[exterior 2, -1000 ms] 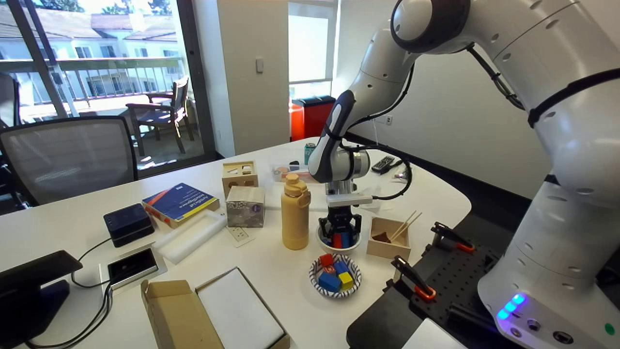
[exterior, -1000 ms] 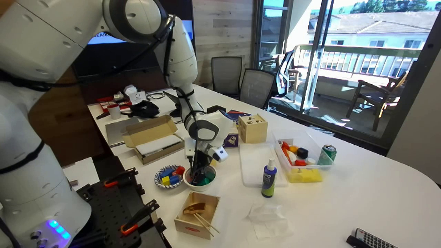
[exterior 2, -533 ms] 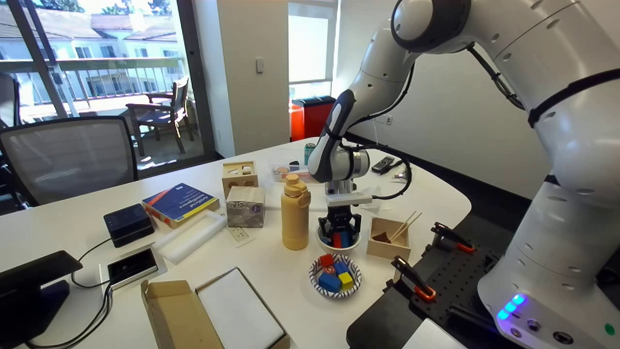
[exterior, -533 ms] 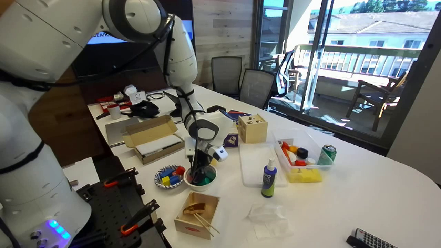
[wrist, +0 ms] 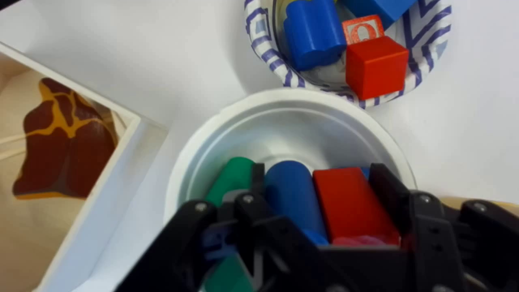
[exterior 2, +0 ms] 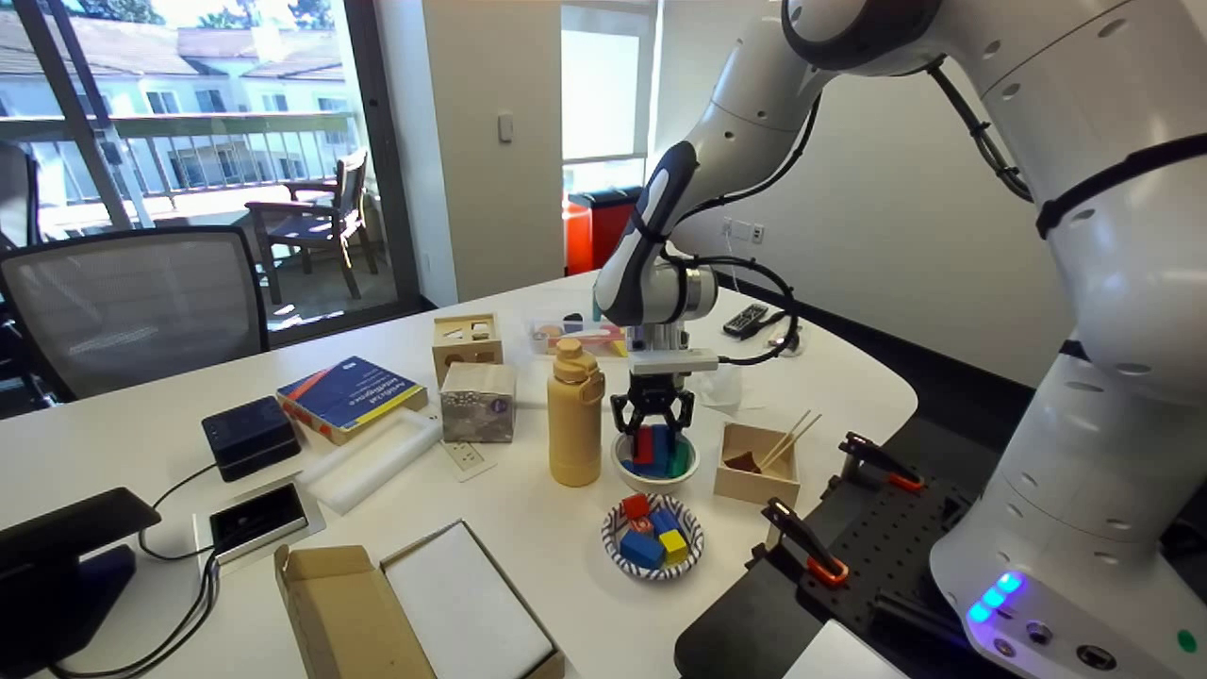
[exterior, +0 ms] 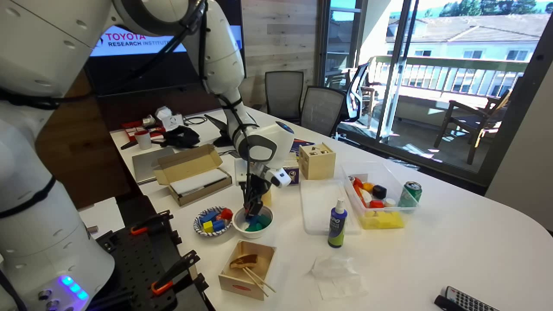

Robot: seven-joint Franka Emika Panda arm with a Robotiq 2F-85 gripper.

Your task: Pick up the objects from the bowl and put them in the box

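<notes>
The white bowl holds green and blue pieces; it also shows in the wrist view. My gripper is just above the bowl. In the wrist view its fingers are closed around a blue cylinder and a red block, side by side. In an exterior view these two pieces sit raised at the bowl's rim. A green cylinder lies outside the left finger. The light tan wooden box stands beside the bowl, with a brown toy piece and two sticks inside.
A striped bowl with red, blue and yellow blocks stands close to the white bowl. A tall yellow bottle stands on its far side. A spray bottle, a clear bin and an open cardboard box are also on the table.
My gripper has risen from deep in the white bowl to about its rim. The blue and red pieces have come up with it. The box and striped bowl have not moved.
</notes>
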